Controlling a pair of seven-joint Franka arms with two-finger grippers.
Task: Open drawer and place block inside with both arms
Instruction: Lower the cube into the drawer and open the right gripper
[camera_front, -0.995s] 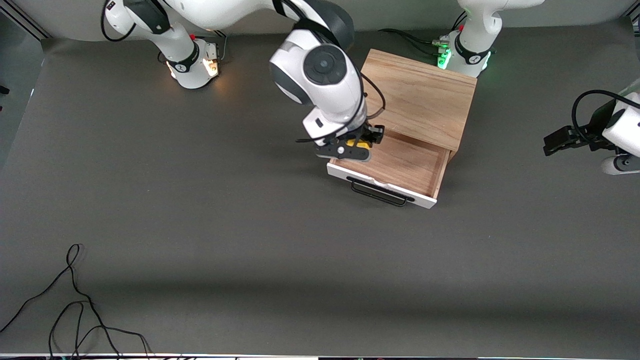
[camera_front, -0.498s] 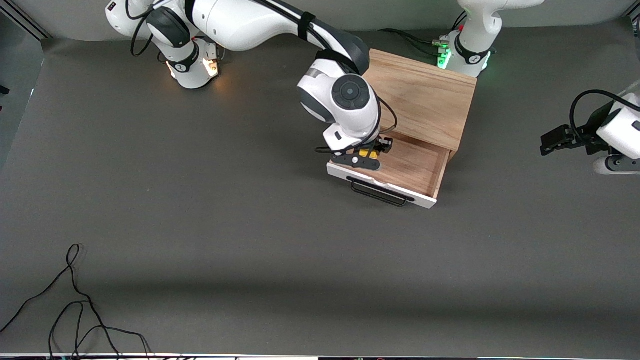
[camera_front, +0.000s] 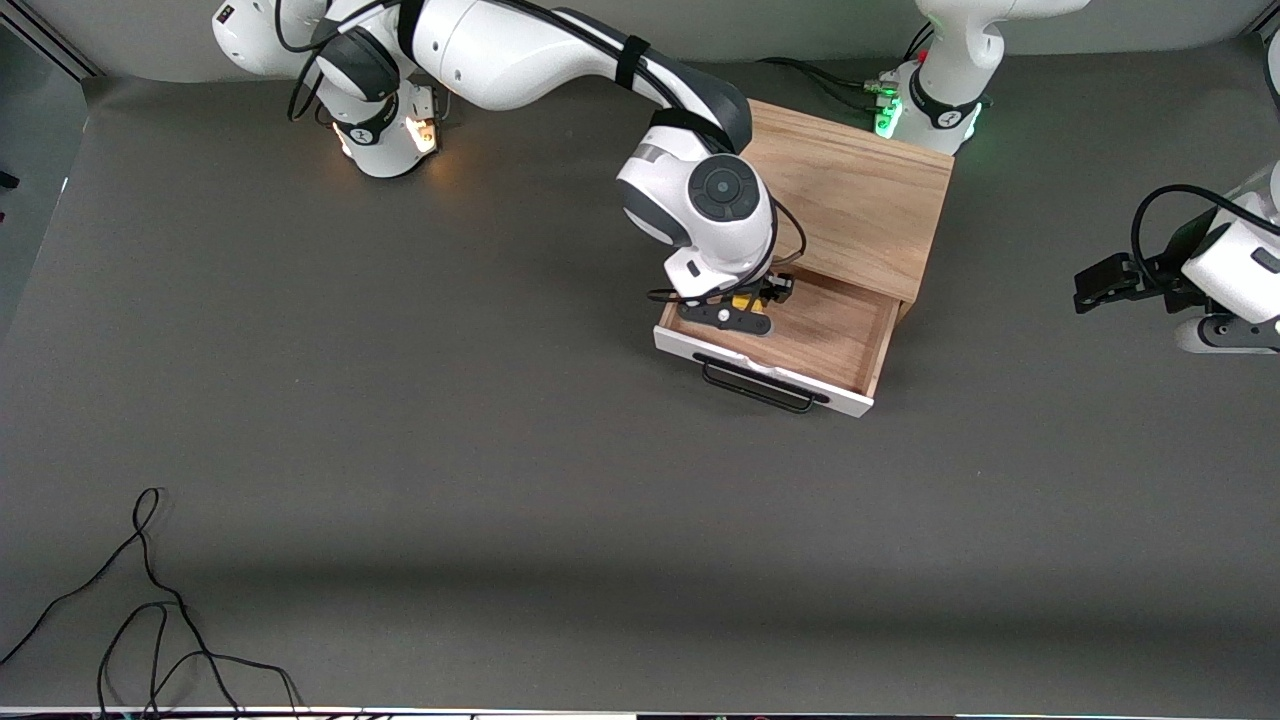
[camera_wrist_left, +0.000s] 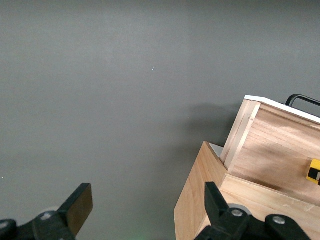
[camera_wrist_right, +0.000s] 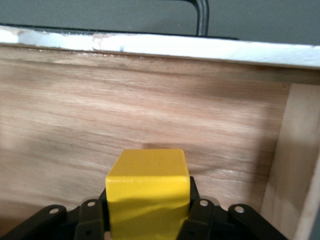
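Observation:
The drawer (camera_front: 810, 345) is pulled out of the light oak cabinet (camera_front: 850, 195), its white front and black handle (camera_front: 757, 386) facing the front camera. My right gripper (camera_front: 745, 306) hangs over the drawer's wooden floor (camera_wrist_right: 150, 110) at the corner toward the right arm's end. It is shut on the yellow block (camera_front: 743, 302) (camera_wrist_right: 148, 192), with black fingers (camera_wrist_right: 200, 216) pressed on both sides. My left gripper (camera_front: 1108, 282) (camera_wrist_left: 147, 206) waits open over the bare table past the cabinet, at the left arm's end. The left wrist view shows the drawer (camera_wrist_left: 270, 150) and a corner of the block (camera_wrist_left: 313, 172).
A loose black cable (camera_front: 150, 600) lies near the table's front edge at the right arm's end. The two arm bases (camera_front: 385, 130) (camera_front: 930, 110) stand along the table's back edge. The grey mat (camera_front: 500, 450) spreads wide in front of the drawer.
My right arm has carried the block from the drawer's side edge to over its floor and lower. The left gripper has drifted slightly toward the cabinet.

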